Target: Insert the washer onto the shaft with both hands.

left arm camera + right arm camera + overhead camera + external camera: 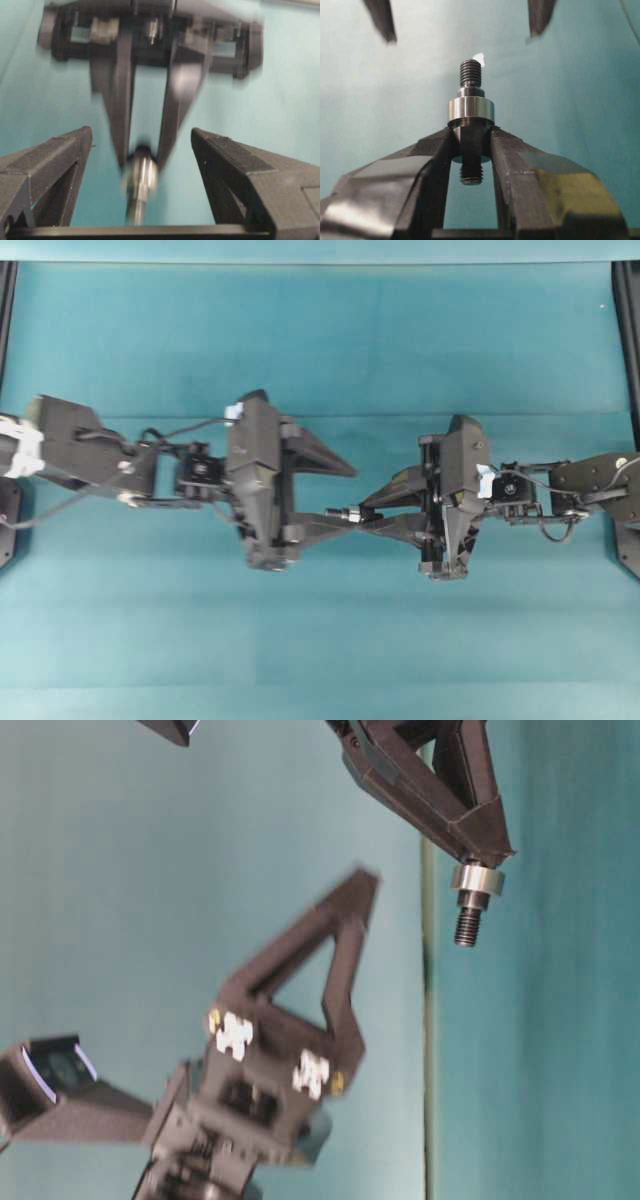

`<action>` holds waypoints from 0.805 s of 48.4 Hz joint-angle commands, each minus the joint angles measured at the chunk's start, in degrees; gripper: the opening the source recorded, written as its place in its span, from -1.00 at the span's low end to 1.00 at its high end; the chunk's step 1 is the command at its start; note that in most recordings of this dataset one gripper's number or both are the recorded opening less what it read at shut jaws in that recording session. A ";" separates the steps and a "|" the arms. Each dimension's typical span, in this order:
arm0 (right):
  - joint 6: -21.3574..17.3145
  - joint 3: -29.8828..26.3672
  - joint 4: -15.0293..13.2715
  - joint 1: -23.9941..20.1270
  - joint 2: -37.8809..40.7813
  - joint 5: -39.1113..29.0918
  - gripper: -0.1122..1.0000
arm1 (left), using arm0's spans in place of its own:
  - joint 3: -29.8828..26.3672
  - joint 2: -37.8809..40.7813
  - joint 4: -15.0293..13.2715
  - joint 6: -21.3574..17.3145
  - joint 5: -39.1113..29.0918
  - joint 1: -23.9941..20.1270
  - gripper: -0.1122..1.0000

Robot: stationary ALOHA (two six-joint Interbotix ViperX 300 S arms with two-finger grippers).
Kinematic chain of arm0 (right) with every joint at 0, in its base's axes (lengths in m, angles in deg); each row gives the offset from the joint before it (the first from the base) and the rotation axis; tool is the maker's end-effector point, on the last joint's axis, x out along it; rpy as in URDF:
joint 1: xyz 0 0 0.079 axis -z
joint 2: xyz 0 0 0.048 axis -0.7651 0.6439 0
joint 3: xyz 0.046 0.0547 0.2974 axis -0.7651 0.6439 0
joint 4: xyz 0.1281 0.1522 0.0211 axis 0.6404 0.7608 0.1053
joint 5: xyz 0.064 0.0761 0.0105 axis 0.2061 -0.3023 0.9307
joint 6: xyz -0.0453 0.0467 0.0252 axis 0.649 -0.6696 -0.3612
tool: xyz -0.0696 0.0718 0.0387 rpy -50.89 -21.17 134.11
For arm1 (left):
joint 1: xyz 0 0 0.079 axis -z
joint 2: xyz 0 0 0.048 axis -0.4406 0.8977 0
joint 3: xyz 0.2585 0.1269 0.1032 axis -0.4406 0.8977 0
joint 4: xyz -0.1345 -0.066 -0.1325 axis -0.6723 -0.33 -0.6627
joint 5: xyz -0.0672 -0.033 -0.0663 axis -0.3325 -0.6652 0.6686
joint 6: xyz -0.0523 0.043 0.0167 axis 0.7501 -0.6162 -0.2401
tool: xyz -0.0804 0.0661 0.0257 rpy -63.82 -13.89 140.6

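Washer (471, 110) seated on shaft (470, 75); right gripper (471, 145) clamps shaft.

You see the left gripper (345, 495) spread wide over the teal bench (320, 340), one finger beside the shaft (345, 511) that the right gripper (372, 510) pinches at mid-frame, its tip pointing left.

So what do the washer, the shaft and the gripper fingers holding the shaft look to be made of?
The washer: apparently polished steel, bright grey with mirror-like highlights. The shaft: darker metal, probably steel, with a duller sheen and cut threads at its tip. The right gripper fingers: likely matte black plastic, flat angular faces with faint layer lines, though that is less certain.
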 commanded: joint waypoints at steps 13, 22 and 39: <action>-0.53 -0.26 0.18 0.00 -1.05 1.32 -0.79 | 6.50 -9.76 0.09 -0.18 -8.35 -0.18 0.76; -0.53 -0.26 0.18 0.00 -1.05 1.32 -0.79 | 9.93 -12.74 0.09 -0.35 -10.46 -0.18 0.76; -0.53 -0.53 0.18 0.00 -0.79 1.32 -0.79 | 11.07 -13.80 0.09 -0.44 -11.07 -0.26 0.76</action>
